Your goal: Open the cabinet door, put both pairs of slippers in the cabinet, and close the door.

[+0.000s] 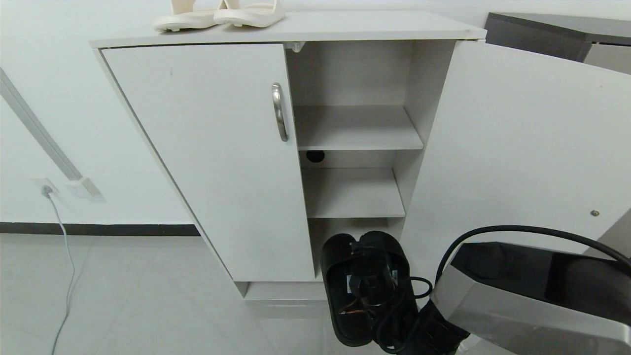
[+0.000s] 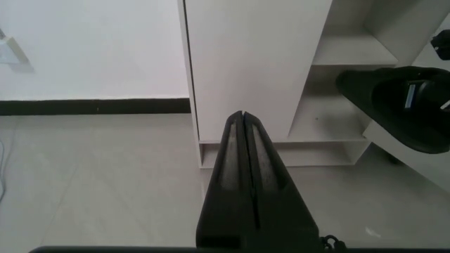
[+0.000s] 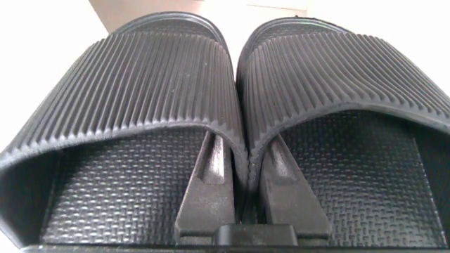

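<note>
A pair of black slippers [image 1: 340, 276] hangs side by side, toes toward the cabinet's [image 1: 369, 24] bottom compartment [image 1: 340, 224]. My right gripper [image 1: 367, 278] is shut on them. In the right wrist view one finger [image 3: 211, 176] lies inside each slipper [image 3: 162, 84], and together they pinch the two touching inner walls. A cream pair of slippers [image 1: 222, 15] rests on the cabinet top at the left. The right door [image 1: 517, 143] stands open and the left door [image 1: 207, 158] is closed. My left gripper [image 2: 242, 119] is shut and holds nothing, low before the cabinet base, with the black slippers [image 2: 401, 105] off to its side.
Two bare shelves [image 1: 355, 128] [image 1: 352, 192] sit above the bottom compartment. The closed door carries a metal handle [image 1: 279, 112]. A wall socket [image 1: 47, 190] with a hanging cable [image 1: 66, 256] is on the left, over open floor. Dark furniture [image 1: 542, 34] stands behind the open door.
</note>
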Available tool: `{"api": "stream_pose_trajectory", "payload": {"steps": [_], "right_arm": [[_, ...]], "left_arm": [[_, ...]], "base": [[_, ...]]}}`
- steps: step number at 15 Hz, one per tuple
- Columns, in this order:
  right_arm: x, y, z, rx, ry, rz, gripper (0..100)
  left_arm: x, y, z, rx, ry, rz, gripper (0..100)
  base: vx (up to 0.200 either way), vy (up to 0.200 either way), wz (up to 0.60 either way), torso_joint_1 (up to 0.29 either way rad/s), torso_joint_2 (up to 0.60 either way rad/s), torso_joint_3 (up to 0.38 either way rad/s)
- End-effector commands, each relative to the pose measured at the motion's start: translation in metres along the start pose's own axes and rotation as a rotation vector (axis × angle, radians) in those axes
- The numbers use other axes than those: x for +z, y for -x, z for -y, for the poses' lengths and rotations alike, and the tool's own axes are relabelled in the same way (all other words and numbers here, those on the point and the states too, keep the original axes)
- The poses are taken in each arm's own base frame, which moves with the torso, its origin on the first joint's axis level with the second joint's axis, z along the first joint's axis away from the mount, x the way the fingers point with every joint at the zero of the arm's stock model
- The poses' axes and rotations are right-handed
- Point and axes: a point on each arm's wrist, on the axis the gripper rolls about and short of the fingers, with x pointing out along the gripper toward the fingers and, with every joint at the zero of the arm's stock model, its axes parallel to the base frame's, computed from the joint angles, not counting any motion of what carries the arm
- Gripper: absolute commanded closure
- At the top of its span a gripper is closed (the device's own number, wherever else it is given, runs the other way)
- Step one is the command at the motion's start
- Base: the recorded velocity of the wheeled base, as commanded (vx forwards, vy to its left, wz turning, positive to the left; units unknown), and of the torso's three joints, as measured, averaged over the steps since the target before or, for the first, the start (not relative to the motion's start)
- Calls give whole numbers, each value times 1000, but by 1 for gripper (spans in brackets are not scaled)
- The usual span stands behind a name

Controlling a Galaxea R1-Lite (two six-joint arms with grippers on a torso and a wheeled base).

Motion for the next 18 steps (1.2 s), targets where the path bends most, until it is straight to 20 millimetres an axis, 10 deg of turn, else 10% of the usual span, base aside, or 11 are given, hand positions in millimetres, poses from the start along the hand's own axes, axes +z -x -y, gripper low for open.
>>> {"api": "stream_pose_trajectory", "payload": {"steps": [1, 18], "right_arm": [[-11, -8, -3, -23, 8, 12, 100], [-9, -15, -1, -23, 6, 165, 100]], "left_arm": [[0, 0, 0, 1, 0, -1, 100], [0, 0, 0, 1, 3, -1, 100]], "base": [[0, 0, 0, 0, 0, 0], [0, 0, 0, 0, 0, 0]]}}
